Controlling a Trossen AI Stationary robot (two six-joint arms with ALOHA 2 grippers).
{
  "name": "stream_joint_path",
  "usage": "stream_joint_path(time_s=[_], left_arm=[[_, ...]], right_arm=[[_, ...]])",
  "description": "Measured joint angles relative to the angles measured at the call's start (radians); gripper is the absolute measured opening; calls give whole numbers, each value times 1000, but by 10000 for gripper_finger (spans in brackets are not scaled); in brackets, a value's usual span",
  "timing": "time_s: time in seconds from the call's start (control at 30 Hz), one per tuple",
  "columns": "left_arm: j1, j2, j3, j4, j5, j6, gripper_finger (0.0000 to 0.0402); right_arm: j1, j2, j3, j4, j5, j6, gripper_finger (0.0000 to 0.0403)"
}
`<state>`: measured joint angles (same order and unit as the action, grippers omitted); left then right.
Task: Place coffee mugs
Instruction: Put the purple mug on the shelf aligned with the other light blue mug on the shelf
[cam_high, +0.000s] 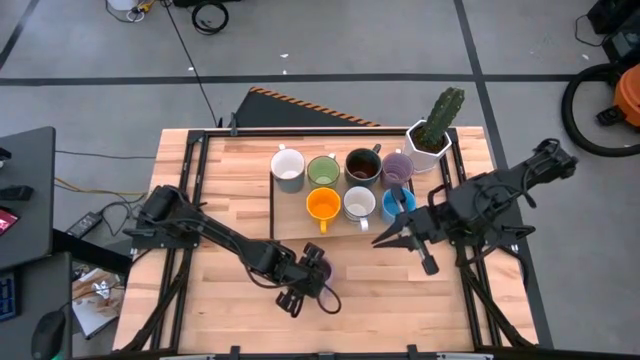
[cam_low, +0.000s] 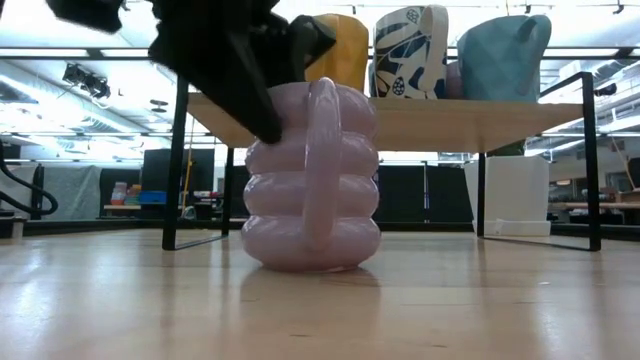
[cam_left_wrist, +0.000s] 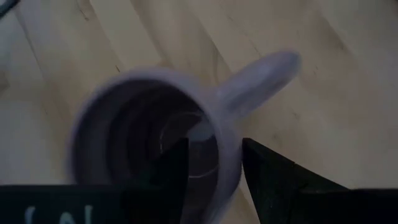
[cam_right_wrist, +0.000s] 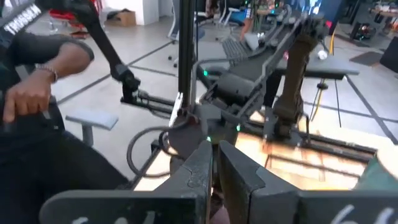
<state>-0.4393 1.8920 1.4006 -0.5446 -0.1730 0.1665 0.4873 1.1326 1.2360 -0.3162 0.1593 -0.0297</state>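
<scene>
Seven glazed ceramic mugs (cam_high: 345, 186) already stand on the low black-framed wooden tray (cam_high: 290, 226); the left gripper (cam_high: 312, 272), in front of that tray, straddles the rim of the eighth, a ribbed lavender mug (cam_low: 312, 178), with jaws part open, while the right gripper (cam_high: 383, 238) waits beside the tray with jaws closed, empty.

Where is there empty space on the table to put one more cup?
The shelf is crowded: seven mugs in two rows, with only its front-left corner beside the orange mug bare. Bare wood lies left of the shelf, and along the near edge right of the lavender mug under the left gripper. The right gripper hangs by the blue mug.
</scene>
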Motion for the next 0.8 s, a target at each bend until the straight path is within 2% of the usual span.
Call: stream_joint_path(time_s=[0.17,0.4,0.67,0.8], left_arm=[[1,31,2,-14,-18,2,155],[-4,34,1,-27,-17,53,146],[-10,27,0,-64,2,118,82],[-10,2,-2,-91,58,160,42]], right_arm=[[0,-42,-96,63,-3,10,34],[3,-38,-109,69,-3,55,34],[30,-38,-108,69,3,64,34],[46,-38,-108,76,24,67,34]])
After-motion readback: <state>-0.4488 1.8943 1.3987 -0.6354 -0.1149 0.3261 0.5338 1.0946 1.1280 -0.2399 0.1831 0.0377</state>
